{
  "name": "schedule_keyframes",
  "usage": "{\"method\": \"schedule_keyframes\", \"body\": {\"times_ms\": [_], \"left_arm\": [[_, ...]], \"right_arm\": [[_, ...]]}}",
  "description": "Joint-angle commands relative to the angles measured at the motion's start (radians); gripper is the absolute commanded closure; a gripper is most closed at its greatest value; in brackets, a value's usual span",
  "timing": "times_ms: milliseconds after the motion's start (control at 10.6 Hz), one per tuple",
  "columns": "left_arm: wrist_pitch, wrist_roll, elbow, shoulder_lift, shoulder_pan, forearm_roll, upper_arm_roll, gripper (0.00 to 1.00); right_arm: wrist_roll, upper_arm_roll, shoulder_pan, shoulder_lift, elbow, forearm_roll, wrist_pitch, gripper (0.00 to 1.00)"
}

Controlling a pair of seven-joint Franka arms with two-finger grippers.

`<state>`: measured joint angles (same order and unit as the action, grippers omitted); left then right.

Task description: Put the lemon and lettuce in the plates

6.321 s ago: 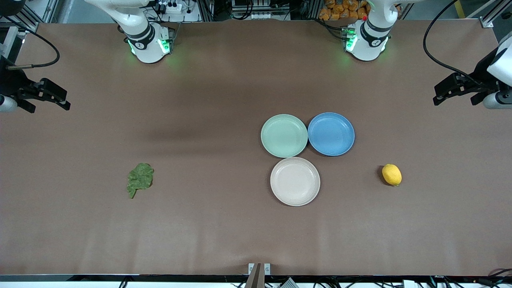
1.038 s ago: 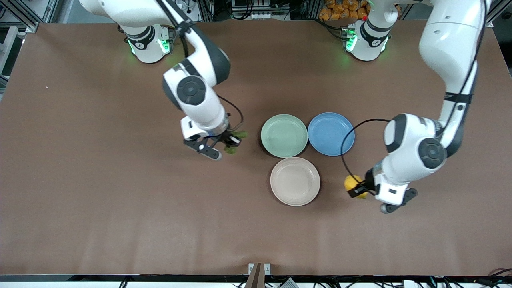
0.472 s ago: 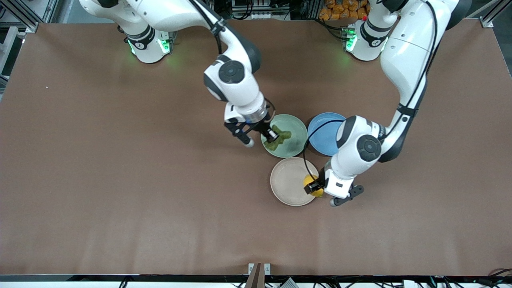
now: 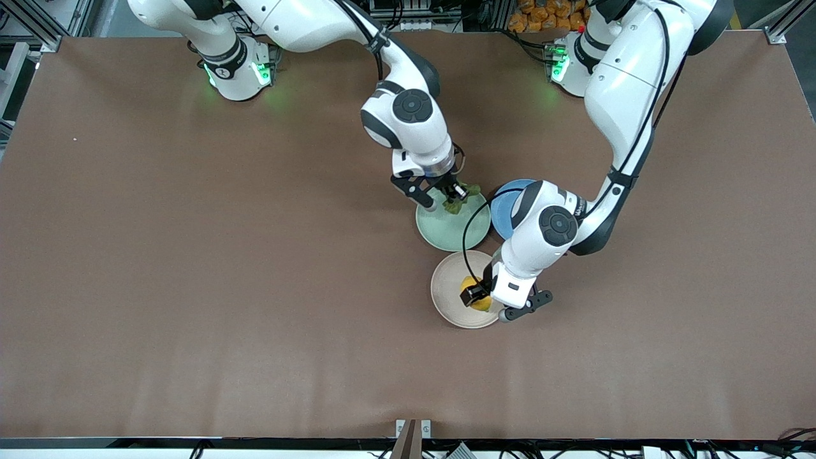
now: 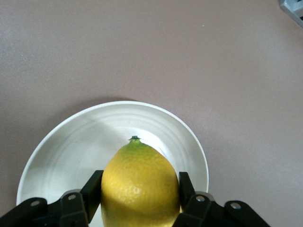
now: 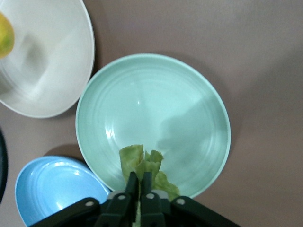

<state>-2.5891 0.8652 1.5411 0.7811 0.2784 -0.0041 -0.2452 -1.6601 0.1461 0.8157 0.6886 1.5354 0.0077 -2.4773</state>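
My left gripper (image 4: pixel 479 299) is shut on the yellow lemon (image 4: pixel 478 301) and holds it over the beige-cream plate (image 4: pixel 447 293). In the left wrist view the lemon (image 5: pixel 139 187) sits between my fingers above that plate (image 5: pixel 71 146). My right gripper (image 4: pixel 454 197) is shut on the crumpled green lettuce (image 4: pixel 460 197) over the edge of the mint green plate (image 4: pixel 446 233) nearest the robots' bases. In the right wrist view the lettuce (image 6: pixel 142 163) hangs from my shut fingers above the mint plate (image 6: pixel 156 113).
A blue plate (image 4: pixel 503 207) touches the mint plate on the side toward the left arm's end, partly hidden by my left arm; it also shows in the right wrist view (image 6: pixel 52 189). The three plates are clustered together on the brown table (image 4: pixel 191 287).
My left gripper has carried the lemon from the beige plate's edge to over its middle. My right gripper has moved with the lettuce across the mint plate toward the robots' bases.
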Motion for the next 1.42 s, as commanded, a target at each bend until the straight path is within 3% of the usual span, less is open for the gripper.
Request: {"method": "schedule_keyframes", "body": {"times_ms": [0,377,566,943,1132,1321], "left_arm": [[-0.009,-0.003,-0.024,0.012,0.018,-0.004,0.015,0.00],[-0.003,0.005,-0.021,-0.012,-0.002,0.060,0.033,0.00],[0.035,0.006,-0.016,-0.040,-0.002,0.064,0.102,0.00],[0.246,-0.003,-0.015,-0.143,-0.008,0.084,0.239,0.00],[0.321,-0.009,-0.009,-0.183,-0.057,0.085,0.247,0.00],[0.432,0.000,0.054,-0.253,-0.099,0.084,0.247,0.00]], "right_arm": [[-0.024,-0.020,-0.003,0.003,-0.024,-0.029,0.014,0.00],[0.034,-0.074,-0.070,-0.062,-0.029,-0.025,0.061,0.00],[0.213,-0.071,-0.156,-0.145,-0.031,-0.012,0.188,0.00],[0.533,-0.076,-0.332,-0.393,-0.029,0.003,0.448,0.00],[0.809,-0.077,-0.462,-0.522,-0.023,0.008,0.680,0.00],[1.012,-0.079,-0.582,-0.593,-0.031,0.008,0.793,0.00]]}}
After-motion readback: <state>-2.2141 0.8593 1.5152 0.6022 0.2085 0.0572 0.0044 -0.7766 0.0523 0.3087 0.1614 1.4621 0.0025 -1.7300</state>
